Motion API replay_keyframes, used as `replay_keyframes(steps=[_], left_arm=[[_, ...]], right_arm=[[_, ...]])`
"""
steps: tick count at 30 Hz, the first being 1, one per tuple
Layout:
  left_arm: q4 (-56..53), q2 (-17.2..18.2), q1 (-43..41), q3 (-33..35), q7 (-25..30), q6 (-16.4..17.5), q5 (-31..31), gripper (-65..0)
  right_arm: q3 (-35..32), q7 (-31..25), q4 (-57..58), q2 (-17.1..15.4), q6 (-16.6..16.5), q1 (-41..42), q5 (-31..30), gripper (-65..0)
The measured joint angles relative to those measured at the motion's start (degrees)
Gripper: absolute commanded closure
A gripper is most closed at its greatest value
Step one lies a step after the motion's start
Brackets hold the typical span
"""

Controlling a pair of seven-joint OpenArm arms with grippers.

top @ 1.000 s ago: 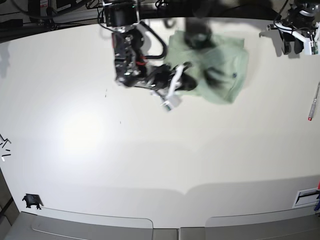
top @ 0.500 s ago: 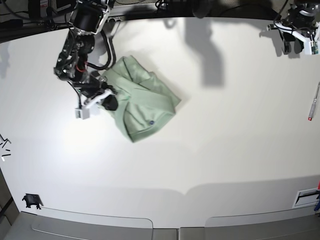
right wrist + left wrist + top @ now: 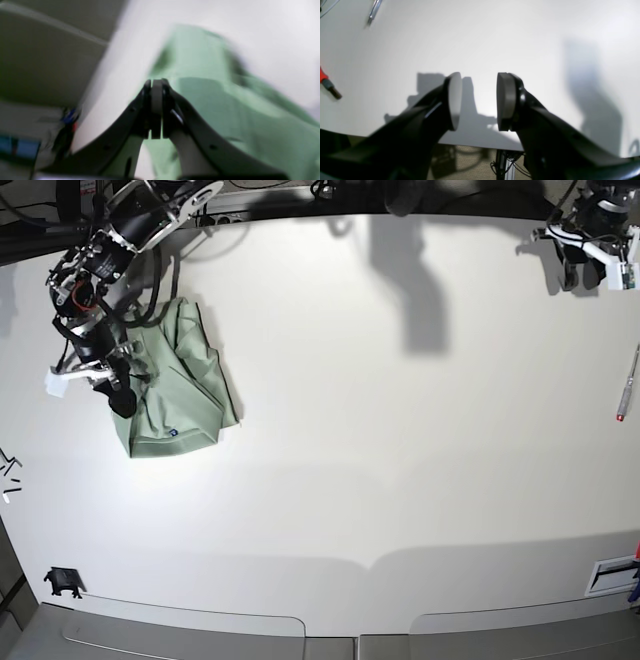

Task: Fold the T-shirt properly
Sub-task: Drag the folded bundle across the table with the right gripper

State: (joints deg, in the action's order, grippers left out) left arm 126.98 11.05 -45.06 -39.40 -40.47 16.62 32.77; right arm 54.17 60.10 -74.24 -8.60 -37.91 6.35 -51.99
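Note:
The T-shirt [image 3: 178, 395] is a pale mint-green folded bundle with a small dark label, lying near the white table's [image 3: 400, 460] left edge. My right gripper [image 3: 118, 395] sits at the bundle's left side. In the blurred right wrist view its fingertips [image 3: 156, 86] are pressed together, with green T-shirt [image 3: 225, 107] cloth under and beyond them, so it appears shut on the shirt's edge. My left gripper [image 3: 590, 268] hovers at the far right corner. Its pads [image 3: 506, 100] stand apart over bare table with nothing between them.
A thin pen [image 3: 627, 385] lies by the right edge, and a red-handled tool [image 3: 327, 83] shows in the left wrist view. A small black object [image 3: 63, 582] sits at the front left, and a white box [image 3: 612, 575] at the front right.
My right arm has swept from the back middle to the far left, and the T-shirt has travelled with it across the table. The left arm has stayed still.

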Motion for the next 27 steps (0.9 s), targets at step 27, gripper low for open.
replay_keyframes(steps=[27], left_arm=[[0.0, 0.07, 0.0, 0.0, 0.17, 0.07, 0.0, -21.1]], right_arm=[[-26.84, -16.39, -8.24, 0.17, 12.37, -6.34, 37.59, 0.0]])
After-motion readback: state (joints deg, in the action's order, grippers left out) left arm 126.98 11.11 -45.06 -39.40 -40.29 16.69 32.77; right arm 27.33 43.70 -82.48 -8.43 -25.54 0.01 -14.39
